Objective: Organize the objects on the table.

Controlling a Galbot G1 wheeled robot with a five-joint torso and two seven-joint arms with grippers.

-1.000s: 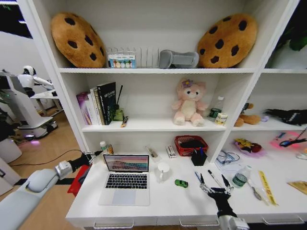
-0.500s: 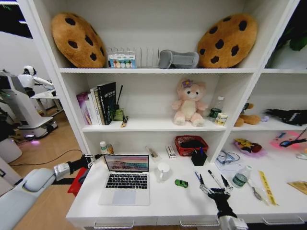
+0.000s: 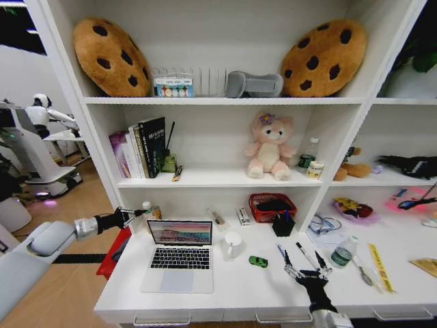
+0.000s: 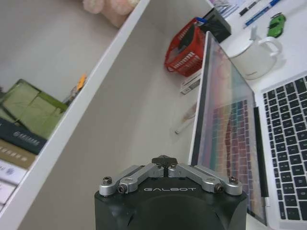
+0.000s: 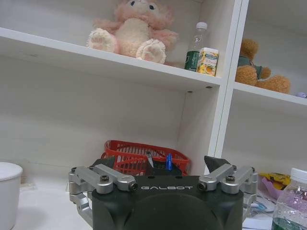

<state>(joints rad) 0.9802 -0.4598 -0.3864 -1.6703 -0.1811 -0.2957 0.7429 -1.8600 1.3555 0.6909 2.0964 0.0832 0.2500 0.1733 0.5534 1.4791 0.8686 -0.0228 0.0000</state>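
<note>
Laptop [image 3: 179, 262] open, silvery metal; left claw [image 3: 134, 213] closed beside; right claw [image 3: 303, 263] spread open.

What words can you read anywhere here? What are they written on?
"GALBOT" on the body of the left gripper.
"GALBOT" on the body of the right gripper.
Books on the shelf: spine lettering too small to read.
Juice carton and bottle label: print too blurred to read.
Laptop screen and keys: nothing readable.
Yellow strip on the table: marks unreadable.
</note>
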